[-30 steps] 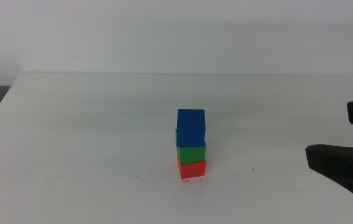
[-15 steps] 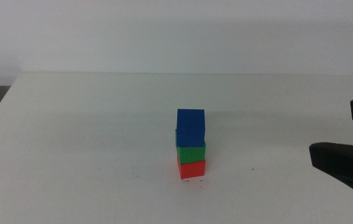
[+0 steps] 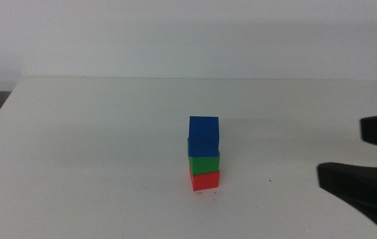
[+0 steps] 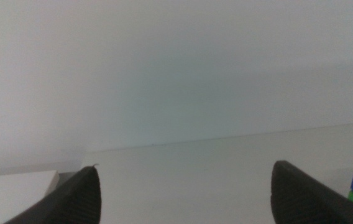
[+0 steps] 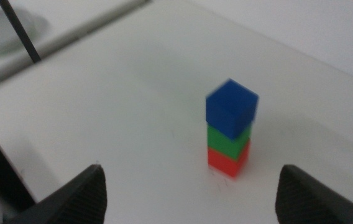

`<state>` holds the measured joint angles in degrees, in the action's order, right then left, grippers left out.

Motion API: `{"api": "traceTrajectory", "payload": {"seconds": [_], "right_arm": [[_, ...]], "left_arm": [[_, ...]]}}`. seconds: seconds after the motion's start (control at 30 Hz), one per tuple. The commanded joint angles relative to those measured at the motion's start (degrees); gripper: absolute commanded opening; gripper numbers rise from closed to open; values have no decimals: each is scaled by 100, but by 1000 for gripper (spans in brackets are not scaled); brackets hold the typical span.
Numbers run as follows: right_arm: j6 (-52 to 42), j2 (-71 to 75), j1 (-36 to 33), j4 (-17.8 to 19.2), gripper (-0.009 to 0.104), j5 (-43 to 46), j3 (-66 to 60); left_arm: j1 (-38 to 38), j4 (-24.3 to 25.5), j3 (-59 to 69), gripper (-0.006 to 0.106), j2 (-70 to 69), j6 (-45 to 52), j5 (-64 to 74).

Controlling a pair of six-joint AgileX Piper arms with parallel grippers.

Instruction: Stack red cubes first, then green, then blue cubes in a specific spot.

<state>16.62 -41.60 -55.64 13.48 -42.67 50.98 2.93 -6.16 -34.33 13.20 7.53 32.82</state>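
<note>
The stack stood complete near the table's middle: red cube [image 3: 205, 180] on the speck-marked spot [image 3: 207, 192], green cube [image 3: 204, 163] on it, blue cube [image 3: 204, 137] on top. The right gripper [image 3: 368, 156] hung well right, jaws apart and empty; the left gripper [image 4: 183, 193] was moving, likewise spread. Nothing appeared left to do.

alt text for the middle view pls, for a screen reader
A three-cube stack stands near the middle of a white table: red cube at the bottom, green cube on it, blue cube on top. The right gripper, fingers open and empty, sits at the right edge, apart from the stack.
</note>
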Motion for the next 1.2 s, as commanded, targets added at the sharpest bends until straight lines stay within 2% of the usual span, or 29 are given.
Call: {"api": "traceTrajectory", "payload": {"seconds": [0.0,0.1,0.17,0.43,0.57,0.73,0.87,1.17], "right_arm": [[1,192,275,-173,91,881,-465],[1,493,1099,-593,91,2223,-1284],[1,697,1686,-812,91,2695,-1747],[1,1996,4086,-770,91,2895,-3559],[1,2710,4887,-770,91,2909,-4300],[1,3535,5221,-770,91,2909,-5089],[1,4160,5221,-742,91,2586,-5098],[1,4160,5221,-822,91,3072,-5098]], "left_arm": [[-2,12,378,94,-145,-9,-372],[-2,12,1000,94,-401,-9,-754],[-2,12,1407,94,-602,-9,-832],[-2,12,2575,94,-1256,-9,-872],[-2,12,3050,94,-1320,-9,-1393],[-2,12,3433,94,-1320,-9,-2263],[-2,12,3433,94,-1320,-9,-2170],[-2,12,3433,94,-1320,-9,-2536]]}}
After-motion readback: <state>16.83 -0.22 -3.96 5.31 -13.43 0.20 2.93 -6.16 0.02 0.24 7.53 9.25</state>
